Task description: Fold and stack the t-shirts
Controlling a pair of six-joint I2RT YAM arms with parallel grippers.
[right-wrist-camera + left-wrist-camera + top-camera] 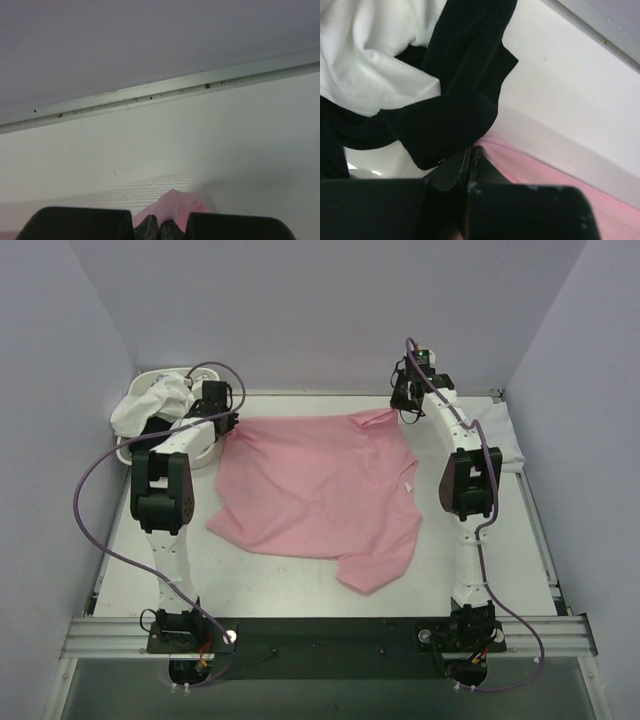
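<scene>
A light pink t-shirt (pixel 320 490) lies spread over the middle of the table. My left gripper (pixel 228 430) is shut on its far left corner, with pink cloth (pixel 530 165) showing beside the closed fingers (pixel 487 172). My right gripper (pixel 398 412) is shut on its far right corner, and a pink tip (pixel 175 205) pokes out between the closed fingers. A white t-shirt (pixel 150 400) and a black t-shirt (pixel 455 100) hang out of the basin at the far left. A folded white t-shirt (pixel 505 440) lies at the right edge.
The white oval plastic basin (pixel 150 375) stands at the far left corner, right by my left gripper. The table's back rail (pixel 160 90) runs close ahead of my right gripper. Grey walls enclose the table on three sides.
</scene>
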